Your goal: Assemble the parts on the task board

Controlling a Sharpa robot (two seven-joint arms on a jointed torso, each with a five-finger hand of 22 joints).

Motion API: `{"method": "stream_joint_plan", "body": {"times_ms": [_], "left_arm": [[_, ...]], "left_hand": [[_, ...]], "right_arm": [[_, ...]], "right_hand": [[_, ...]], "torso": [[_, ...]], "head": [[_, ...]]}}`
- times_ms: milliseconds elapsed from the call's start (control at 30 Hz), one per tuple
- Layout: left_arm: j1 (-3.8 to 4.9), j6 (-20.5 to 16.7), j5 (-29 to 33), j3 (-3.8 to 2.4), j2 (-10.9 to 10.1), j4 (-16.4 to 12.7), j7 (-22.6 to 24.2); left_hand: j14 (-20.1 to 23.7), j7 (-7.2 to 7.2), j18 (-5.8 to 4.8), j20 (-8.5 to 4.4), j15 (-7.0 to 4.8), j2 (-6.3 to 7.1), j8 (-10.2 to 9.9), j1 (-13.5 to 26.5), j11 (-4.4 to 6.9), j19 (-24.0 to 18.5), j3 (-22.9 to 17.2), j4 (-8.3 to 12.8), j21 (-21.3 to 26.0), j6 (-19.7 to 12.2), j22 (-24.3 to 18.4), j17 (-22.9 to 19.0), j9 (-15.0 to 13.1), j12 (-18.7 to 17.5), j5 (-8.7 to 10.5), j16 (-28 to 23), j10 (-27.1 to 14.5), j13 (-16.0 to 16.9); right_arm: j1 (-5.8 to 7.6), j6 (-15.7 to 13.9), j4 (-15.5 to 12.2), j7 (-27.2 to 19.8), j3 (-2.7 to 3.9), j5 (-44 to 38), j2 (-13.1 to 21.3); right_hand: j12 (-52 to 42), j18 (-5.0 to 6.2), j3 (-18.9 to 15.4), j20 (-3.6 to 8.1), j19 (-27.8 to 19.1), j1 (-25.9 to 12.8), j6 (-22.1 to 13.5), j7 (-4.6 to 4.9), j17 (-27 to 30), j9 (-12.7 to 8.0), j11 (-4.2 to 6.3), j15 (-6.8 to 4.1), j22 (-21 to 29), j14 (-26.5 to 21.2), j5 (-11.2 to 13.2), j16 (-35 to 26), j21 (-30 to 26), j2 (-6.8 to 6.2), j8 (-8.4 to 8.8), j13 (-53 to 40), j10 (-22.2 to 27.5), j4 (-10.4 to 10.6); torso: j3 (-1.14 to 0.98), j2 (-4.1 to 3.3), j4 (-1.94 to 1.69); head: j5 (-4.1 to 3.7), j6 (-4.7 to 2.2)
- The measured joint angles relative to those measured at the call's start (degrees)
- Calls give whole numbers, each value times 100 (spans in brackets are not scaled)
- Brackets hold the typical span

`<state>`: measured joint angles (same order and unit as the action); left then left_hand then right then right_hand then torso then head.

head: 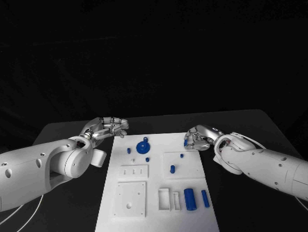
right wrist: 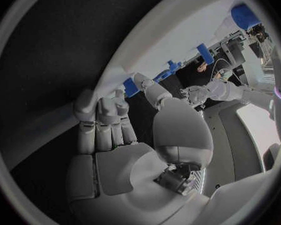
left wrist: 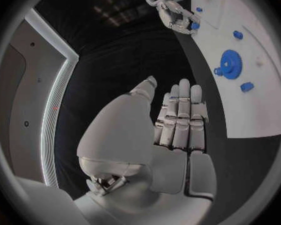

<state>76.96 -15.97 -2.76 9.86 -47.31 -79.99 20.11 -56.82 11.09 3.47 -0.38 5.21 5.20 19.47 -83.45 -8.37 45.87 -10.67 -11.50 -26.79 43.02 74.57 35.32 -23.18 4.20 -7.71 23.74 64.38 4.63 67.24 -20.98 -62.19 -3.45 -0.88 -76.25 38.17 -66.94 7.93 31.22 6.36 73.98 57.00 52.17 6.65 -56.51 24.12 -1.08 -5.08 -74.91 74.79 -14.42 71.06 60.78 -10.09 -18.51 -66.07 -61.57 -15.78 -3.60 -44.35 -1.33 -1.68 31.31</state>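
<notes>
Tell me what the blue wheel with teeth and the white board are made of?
The blue gear looks like plastic: one solid, even blue with a dull, matte surface, possibly printed or moulded. The white task board also looks like plastic or a similar stiff sheet: flat, plain white, with neat cut-out slots and raised square plates. Neither shines like metal, but the pictures cannot settle it for sure.

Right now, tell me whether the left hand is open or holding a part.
Open. The left hand has its fingers extended side by side with nothing in them, off the task board.
</notes>
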Motion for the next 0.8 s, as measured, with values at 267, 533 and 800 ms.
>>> {"method": "stream_joint_plan", "body": {"times_ms": [267, 533, 800], "left_arm": [[0, 1, -1, 0, 1, -1, 0], [0, 2, -2, 0, 0, 0, 0], [0, 3, -2, 0, 0, 0, 0]], "left_hand": [[0, 0, 14, 0, 0, 0, 0, 0, 0, 0, 0, 0, 0, 0, 0, 0, 0, 0, 0, 0, 0, 0], [0, 0, 53, 0, 0, 0, 0, 0, 0, 0, 0, 0, 0, 0, 0, 5, 0, 0, 0, 0, 0, 1], [0, 0, 51, 0, 0, 0, 0, 0, 0, 0, 0, 0, 0, 0, 0, 4, 5, 0, 0, 0, 0, 1]], "right_arm": [[-2, -92, -13, 111, -2, -75, -16], [-3, -149, -13, 170, -2, -117, -27], [-4, -175, -11, 199, -2, -134, -38]], "right_hand": [[0, 0, -38, 20, 20, -13, 239, -72, -7, 89, 80, -84, 0, 22, 95, -22, 0, 13, -94, 0, -40, 38], [0, 0, -12, 21, 21, -13, 309, -125, -12, 143, 111, -129, 0, 25, 222, -22, 0, 13, -161, 9, -68, 64], [0, 0, 51, 21, 20, -13, 339, -153, -18, 173, 151, -131, 1, 27, 293, -43, 0, 13, -161, 10, -69, 92]], "torso": [[1, 0, 0], [1, 0, -1], [1, 0, -1]], "head": [[2, 4], [-7, 4], [-7, 4]]}}
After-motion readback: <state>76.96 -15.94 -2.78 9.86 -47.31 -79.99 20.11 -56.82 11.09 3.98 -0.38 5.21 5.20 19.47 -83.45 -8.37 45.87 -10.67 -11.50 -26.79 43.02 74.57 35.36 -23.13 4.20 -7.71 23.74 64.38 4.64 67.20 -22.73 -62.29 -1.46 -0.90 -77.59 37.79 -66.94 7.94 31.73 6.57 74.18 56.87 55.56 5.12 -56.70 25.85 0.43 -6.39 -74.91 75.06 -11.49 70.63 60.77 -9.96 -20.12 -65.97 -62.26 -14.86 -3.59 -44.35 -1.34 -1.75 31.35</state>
